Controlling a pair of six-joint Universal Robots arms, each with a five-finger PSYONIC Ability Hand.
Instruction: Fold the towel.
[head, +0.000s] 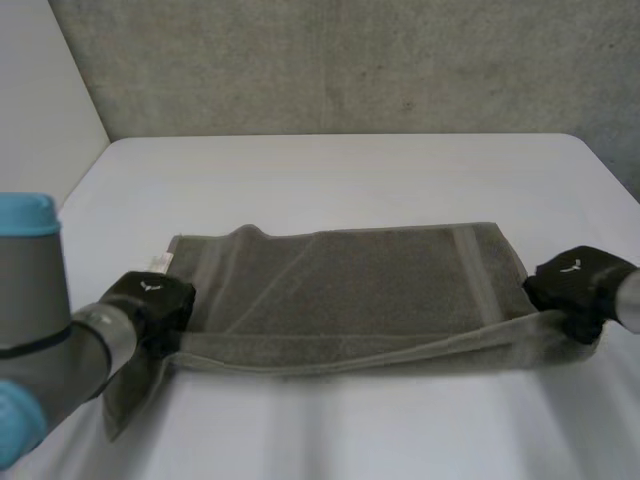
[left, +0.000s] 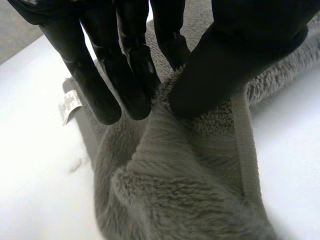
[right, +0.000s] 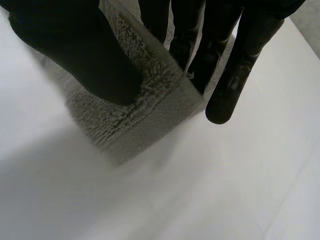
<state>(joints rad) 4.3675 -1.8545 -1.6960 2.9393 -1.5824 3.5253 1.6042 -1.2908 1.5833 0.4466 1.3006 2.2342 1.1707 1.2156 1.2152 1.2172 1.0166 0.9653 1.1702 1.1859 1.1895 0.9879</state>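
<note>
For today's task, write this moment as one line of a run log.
left hand: pinches towel near edge, left end | right hand: pinches near right corner | towel: near edge raised, rest flat on white table

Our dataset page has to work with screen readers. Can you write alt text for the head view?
A grey towel lies on a white table, its near edge raised and stretched between the left hand at its left end and the right hand at its right corner, each gripping the cloth.
</note>
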